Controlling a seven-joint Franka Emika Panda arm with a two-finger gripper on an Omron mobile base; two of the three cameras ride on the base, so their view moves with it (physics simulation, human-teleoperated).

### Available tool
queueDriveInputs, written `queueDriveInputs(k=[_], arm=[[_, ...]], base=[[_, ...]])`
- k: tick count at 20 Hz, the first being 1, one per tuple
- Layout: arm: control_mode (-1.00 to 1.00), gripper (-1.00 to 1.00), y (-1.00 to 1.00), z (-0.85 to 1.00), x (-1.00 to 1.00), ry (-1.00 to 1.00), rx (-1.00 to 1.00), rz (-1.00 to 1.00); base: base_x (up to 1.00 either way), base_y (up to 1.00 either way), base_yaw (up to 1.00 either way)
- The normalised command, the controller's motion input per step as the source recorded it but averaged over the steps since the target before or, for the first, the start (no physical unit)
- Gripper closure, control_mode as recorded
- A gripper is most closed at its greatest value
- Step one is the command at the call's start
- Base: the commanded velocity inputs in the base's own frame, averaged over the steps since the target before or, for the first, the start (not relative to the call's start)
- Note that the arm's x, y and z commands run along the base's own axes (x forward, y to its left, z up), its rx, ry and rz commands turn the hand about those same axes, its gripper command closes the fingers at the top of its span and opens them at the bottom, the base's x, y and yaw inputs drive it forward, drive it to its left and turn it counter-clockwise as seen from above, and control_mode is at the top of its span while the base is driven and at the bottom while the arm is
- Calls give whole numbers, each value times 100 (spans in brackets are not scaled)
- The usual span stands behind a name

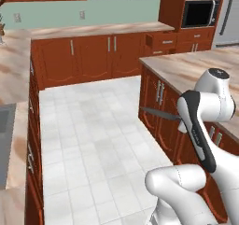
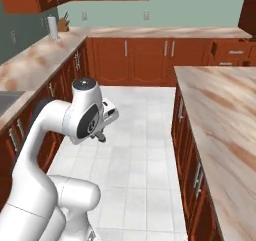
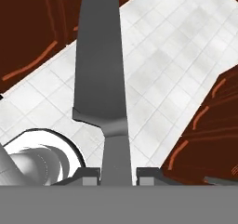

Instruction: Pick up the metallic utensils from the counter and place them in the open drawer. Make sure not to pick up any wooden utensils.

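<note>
The fingers are closed to a narrow gap on the knife, gripping it near where the blade narrows toward the handle; in the hand view the broad grey blade runs straight up from between the two dark tips. Seen from the left base camera, the knife's grey blade sticks out sideways from behind the arm's black-and-white forearm, pointing away from the island worktop and out over the white tiled floor. The blade is held level, in the air, toward the far corner of the island and in front of its red-brown cabinet doors.

The island worktop is a pinkish-beige marble slab with brown veins; in the right base view its long surface lies beside the arm.

Beyond the far end of the island, in the wall cabinets, a red-brown drawer with a silver bar handle stands pulled out, well apart from the knife. A black microwave is set higher up and to the right of it.

No brand, label or writing can be read on the knife, the cabinets or the microwave.
</note>
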Motion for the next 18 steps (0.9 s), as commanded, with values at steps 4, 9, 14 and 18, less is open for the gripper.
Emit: queueDriveInputs(k=[4, 9, 14, 18], arm=[[100, 100, 0, 0, 0, 0, 0, 0], [100, 100, 0, 0, 0, 0, 0, 0], [100, 100, 0, 0, 0, 0, 0, 0], [100, 100, 0, 0, 0, 0, 0, 0]], base=[[100, 47, -32], [100, 58, -28], [100, 72, -25], [100, 69, -25]])
